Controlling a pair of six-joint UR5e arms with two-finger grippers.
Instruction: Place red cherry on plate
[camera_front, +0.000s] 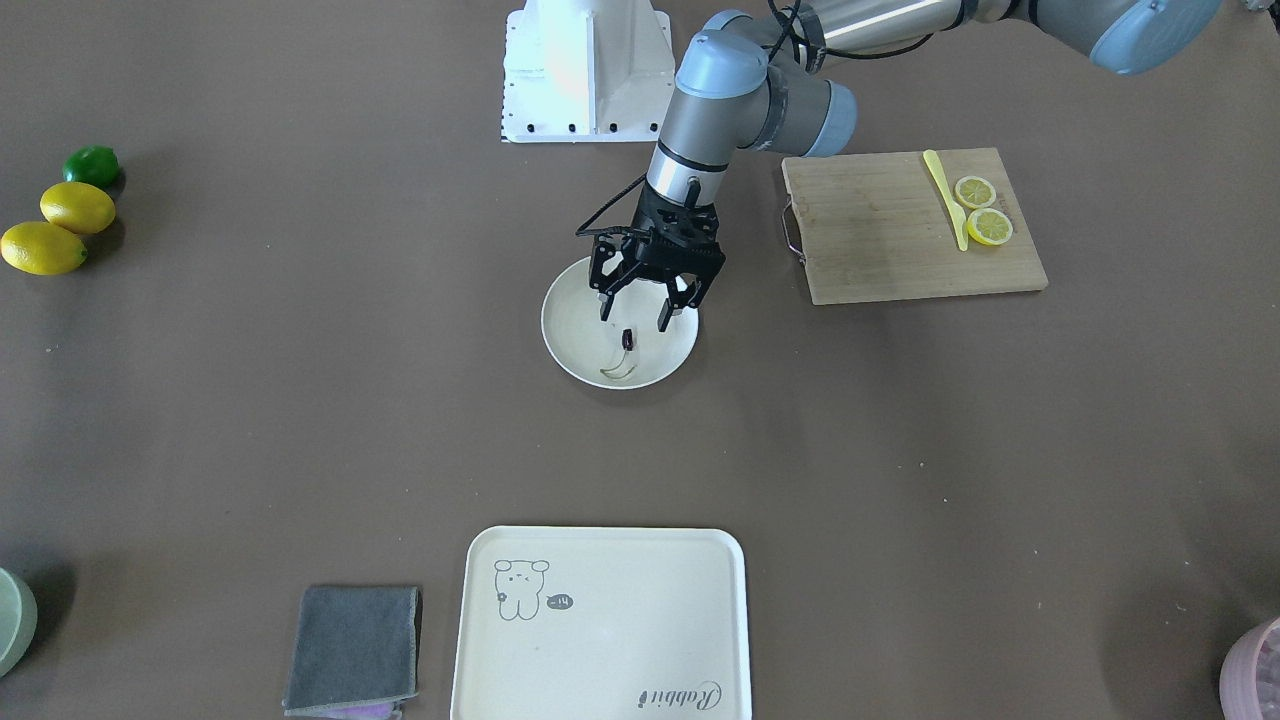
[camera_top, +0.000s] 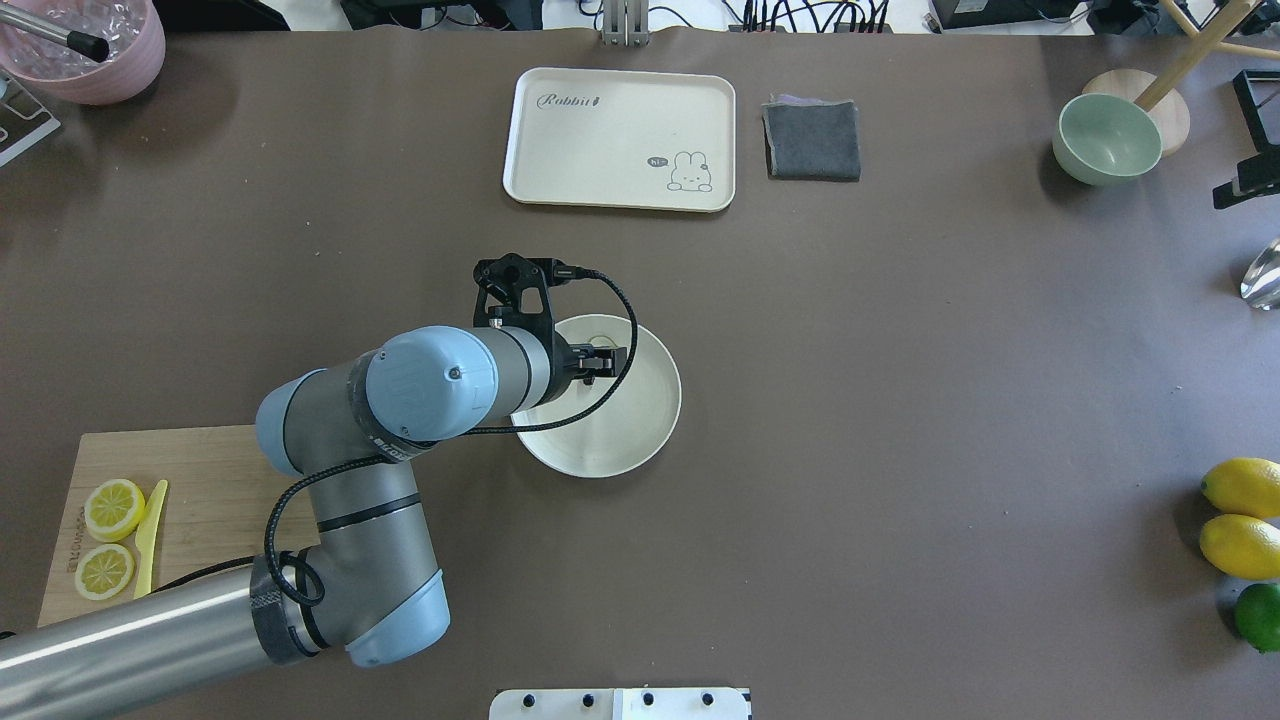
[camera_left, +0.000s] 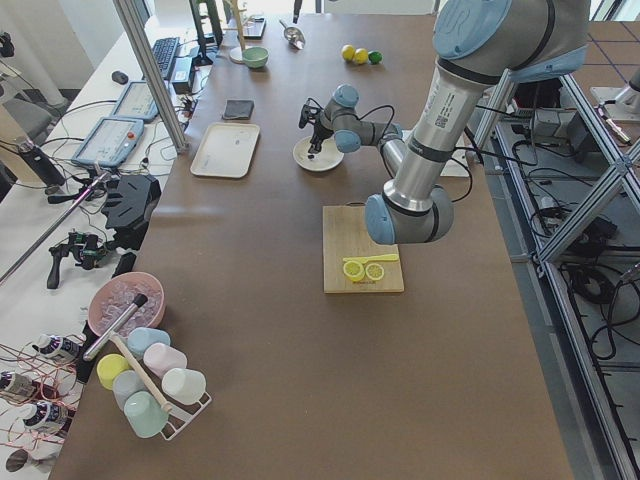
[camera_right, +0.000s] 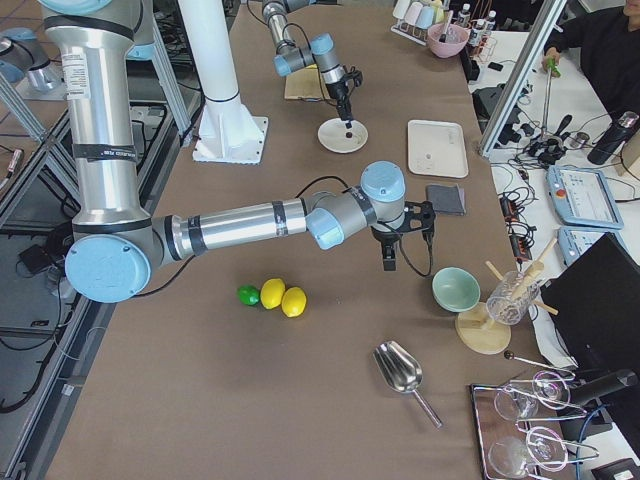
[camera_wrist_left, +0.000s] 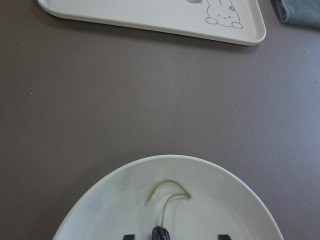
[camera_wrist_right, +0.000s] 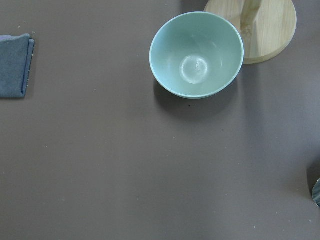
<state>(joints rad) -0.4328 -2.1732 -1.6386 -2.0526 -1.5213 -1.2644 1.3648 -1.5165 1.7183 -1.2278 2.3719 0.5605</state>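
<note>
Seen from above, the brown table (camera_top: 900, 400) carries a pink bowl (camera_top: 85, 50) at its far left corner. A wooden cutting board (camera_top: 210, 470) sits by the near left edge. Two lemon slices (camera_top: 113, 508) lie on the board with a yellow knife (camera_top: 150, 535) just beside them.

The left arm reaches from that side to the middle of the table, where the round cream plate (camera_top: 620, 430) stands. The left gripper (camera_front: 635, 318) points down over the plate with its jaws spread apart and nothing between them in its grasp. The red cherry (camera_front: 627, 340) lies on the plate's inner surface, between the two fingertips (camera_wrist_left: 129, 236) and touching neither. Its thin green stem (camera_wrist_left: 167, 195) curls away toward the plate's far rim.

Beyond the plate, along the far edge, rests the rectangular tray (camera_top: 620, 140) with a rabbit drawing. A folded grey cloth (camera_top: 812, 140) lies just right of it. Further right along that edge stands a green bowl (camera_top: 1105, 138).

The right gripper (camera_right: 388, 262) hangs above the table near the green bowl. Its jaws are wide apart.

By the right edge lie two lemons (camera_top: 1245, 485), and a lime (camera_top: 1260, 615) sits at the near end of their row.
</note>
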